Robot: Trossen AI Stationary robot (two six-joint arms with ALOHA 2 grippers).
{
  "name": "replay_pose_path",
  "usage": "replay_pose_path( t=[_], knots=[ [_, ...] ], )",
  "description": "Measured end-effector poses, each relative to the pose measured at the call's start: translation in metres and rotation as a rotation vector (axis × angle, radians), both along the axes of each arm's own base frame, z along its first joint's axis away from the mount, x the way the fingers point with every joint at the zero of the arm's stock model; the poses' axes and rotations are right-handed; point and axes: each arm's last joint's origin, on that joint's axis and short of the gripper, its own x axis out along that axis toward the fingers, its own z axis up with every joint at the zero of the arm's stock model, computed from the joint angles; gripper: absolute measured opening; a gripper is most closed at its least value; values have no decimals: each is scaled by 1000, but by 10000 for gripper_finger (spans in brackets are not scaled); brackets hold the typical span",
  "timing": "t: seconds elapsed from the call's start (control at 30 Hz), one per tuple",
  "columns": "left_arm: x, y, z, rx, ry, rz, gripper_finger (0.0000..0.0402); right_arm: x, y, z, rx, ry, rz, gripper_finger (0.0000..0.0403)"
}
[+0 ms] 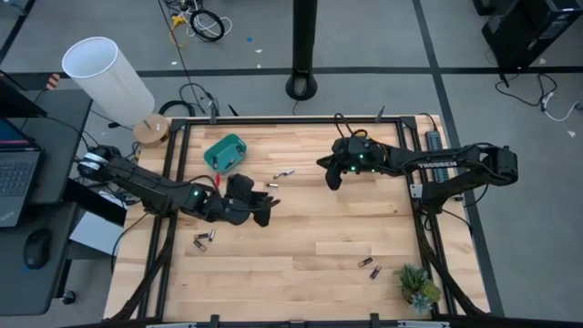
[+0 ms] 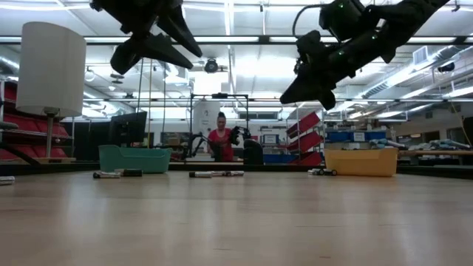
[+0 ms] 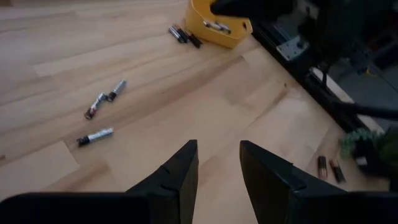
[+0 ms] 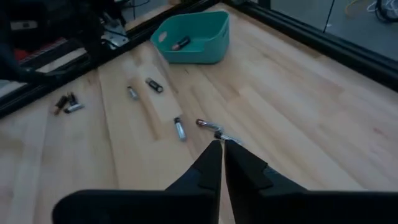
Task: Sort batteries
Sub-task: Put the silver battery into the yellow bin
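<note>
Two bins are in play: teal bin (image 1: 225, 151) upper left of centre in the high view, with at least one battery visible inside in my right wrist view; orange bin (image 3: 217, 25) at the top of my left wrist view, with a battery or two in it. It is hidden under my right arm in the high view.

Most batteries are still loose on the table (image 1: 310, 246). Pair at centre top (image 1: 283, 174), one near my left gripper (image 1: 271, 187), three at lower left (image 1: 203, 239), pair at lower right (image 1: 368, 266), a few more just beside the orange bin (image 3: 184, 35). Judging by that, sorting is early, with most left to do.

My left gripper (image 3: 218, 163) hovers mid-left over bare wood, fingers apart, nothing between them. My right gripper (image 4: 222, 163) is up off the table at upper right of centre, fingers nearly together. I see nothing clamped, though a battery (image 4: 209, 126) lies just past the tips.

Next I'd guess a pick from the centre cluster. Small round cells could roll or slip.
</note>
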Motion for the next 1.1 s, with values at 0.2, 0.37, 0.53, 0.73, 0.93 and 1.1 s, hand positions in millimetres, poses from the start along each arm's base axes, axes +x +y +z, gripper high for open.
replay_pose_path(
  t=[0.2, 0.37, 0.53, 0.73, 0.93, 1.1],
  knots=[
    [-15, -21, -7, -45, 116, -137, 130, 6, 21, 4, 32, 14, 65, 30],
    [-36, -40, -14, -187, 284, -277, 130, 15, 43, 20, -3, 51, 142, 31],
    [-51, -50, -22, -179, 413, -335, 130, 22, 61, 36, -23, -5, 211, 32],
    [-63, -64, -27, -101, 496, -523, 130, 22, 76, 36, -60, 4, 286, 32],
    [-80, -58, -55, -335, 698, -426, 130, 22, 75, 35, -114, 21, 318, 32],
    [-90, -45, -62, -417, 809, -175, 130, 23, 64, 38, -148, 0, 319, 32]
  ],
)
